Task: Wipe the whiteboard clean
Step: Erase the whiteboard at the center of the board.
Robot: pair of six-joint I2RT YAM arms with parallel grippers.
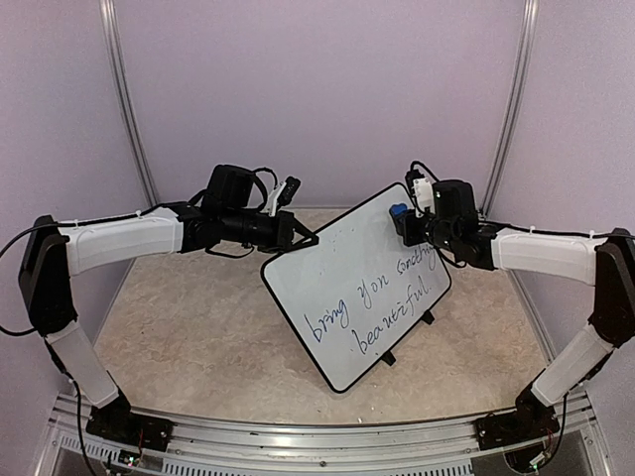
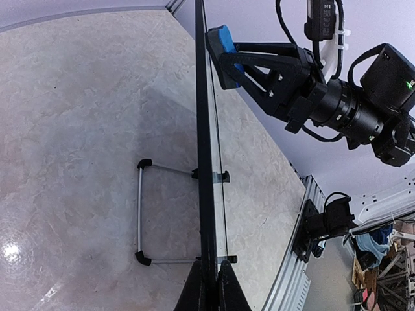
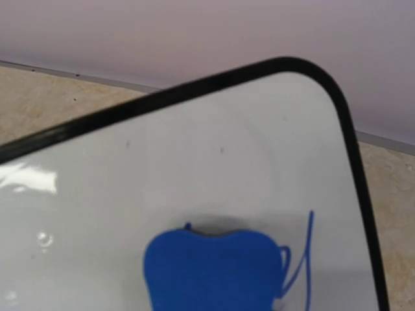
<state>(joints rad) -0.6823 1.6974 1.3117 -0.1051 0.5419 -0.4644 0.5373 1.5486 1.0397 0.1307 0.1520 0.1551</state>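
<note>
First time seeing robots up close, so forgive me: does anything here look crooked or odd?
Nothing looks spilled or broken. The whiteboard sits skewed, diagonal on the table, its side edge pinched by the left jaws. The right jaws hold a blue eraser against its top corner; the blue writing is not yet wiped.

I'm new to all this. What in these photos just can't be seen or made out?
- Right wrist view: the bottom edge cuts off the blue eraser and all of the right end effector gripping it.
- Left wrist view: the whiteboard is seen edge-on, so its writing is hidden.
- Top view: the end of the first line of blue handwriting is partly hidden by the right gripper.
</note>
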